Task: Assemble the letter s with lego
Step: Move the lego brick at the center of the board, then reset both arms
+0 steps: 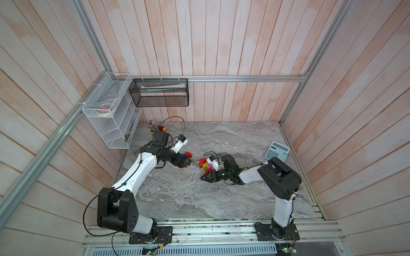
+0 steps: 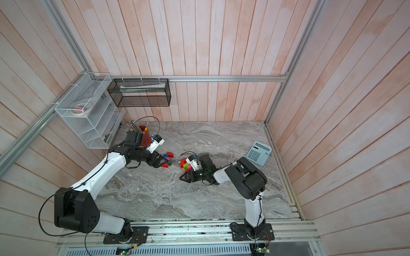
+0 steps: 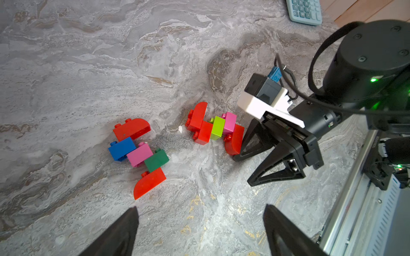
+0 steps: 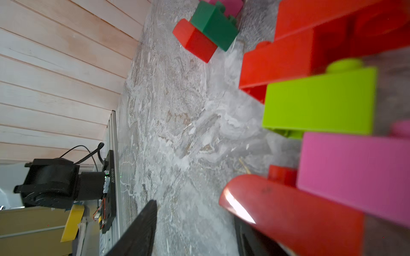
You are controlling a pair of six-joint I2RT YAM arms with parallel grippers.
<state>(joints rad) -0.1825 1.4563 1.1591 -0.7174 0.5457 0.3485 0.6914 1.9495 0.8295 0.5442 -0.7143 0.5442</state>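
The lego lies in two joined clusters on the marble table. One cluster [image 3: 139, 155] has two curved red bricks, a blue, a pink and a dark green brick. The other cluster [image 3: 214, 128] has red, lime and pink bricks and a curved red brick [image 4: 288, 212]. My left gripper [image 3: 200, 208] hangs open just short of the first cluster [image 2: 168, 157], with bare table between its fingers. My right gripper [image 3: 243, 170] is open beside the second cluster [image 1: 205, 165], one finger next to the curved red brick, holding nothing [image 4: 195, 221].
A light-blue calculator [image 1: 277, 151] lies at the right edge of the table. A red cup of pencils [image 2: 143, 133] stands at the back left behind the left arm. A white wire rack [image 1: 111, 110] and a black mesh basket [image 1: 159, 92] hang on the walls.
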